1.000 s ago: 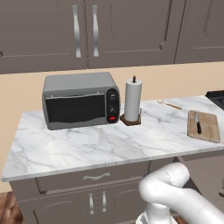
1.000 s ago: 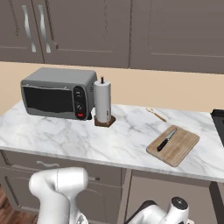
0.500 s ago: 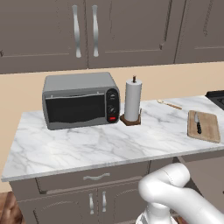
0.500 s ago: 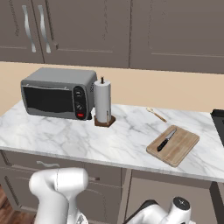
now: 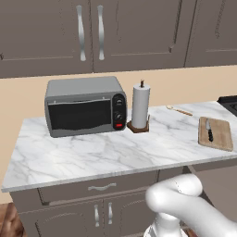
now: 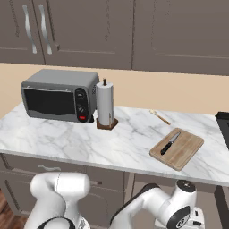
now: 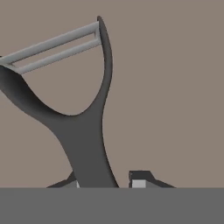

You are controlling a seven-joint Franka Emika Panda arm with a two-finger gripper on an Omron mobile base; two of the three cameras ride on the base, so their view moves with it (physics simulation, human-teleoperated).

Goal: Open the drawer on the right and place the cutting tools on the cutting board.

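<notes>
We've got a white marble counter (image 5: 92, 157) with grey veining, sitting on grey-brown base cabinets (image 5: 69, 213) with a wide drawer front and its curved silver pull (image 5: 102, 187). Upper cabinets (image 5: 92, 32) in the same grey-brown run along the top, with long silver handles (image 5: 81, 32). The wall (image 5: 23, 99) between them is plain tan. Bit of reddish wood floor (image 5: 8, 223) at the lower left, and a dark stove edge (image 5: 229, 101) at far right. Lighting's soft and even.
</notes>
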